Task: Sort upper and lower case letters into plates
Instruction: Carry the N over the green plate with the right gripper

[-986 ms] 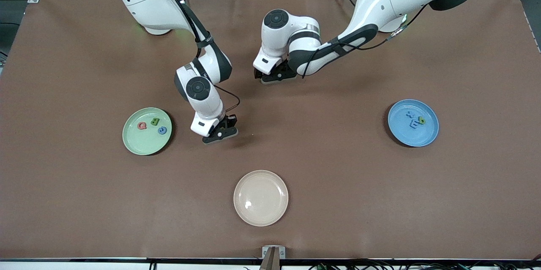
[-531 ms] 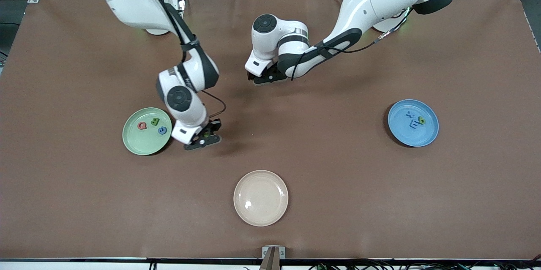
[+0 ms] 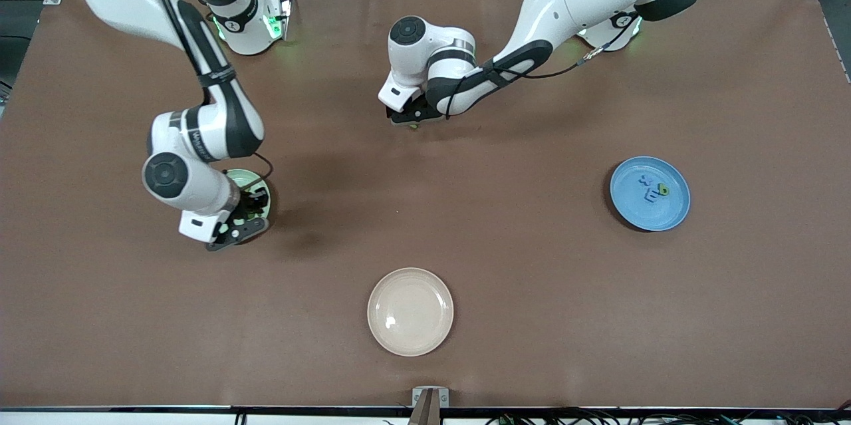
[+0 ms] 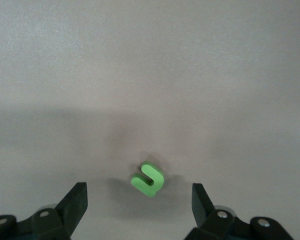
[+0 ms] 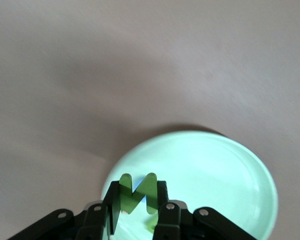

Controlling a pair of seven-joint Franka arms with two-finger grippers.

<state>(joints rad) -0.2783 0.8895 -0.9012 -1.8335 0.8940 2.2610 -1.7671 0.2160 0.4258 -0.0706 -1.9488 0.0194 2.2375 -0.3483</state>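
Carrying a green N (image 5: 136,194) clamped in its fingers, the right gripper (image 3: 234,225) hovers over the mint plate (image 5: 230,170) and should release low, while the left gripper (image 4: 140,210), spread open, brackets a small green letter (image 4: 148,179) at the table's twelve o'clock.

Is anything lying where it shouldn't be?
One small green letter lies alone on the bare brown table between the left claw's open fingers, not in any plate. Nothing looks spilled or broken.
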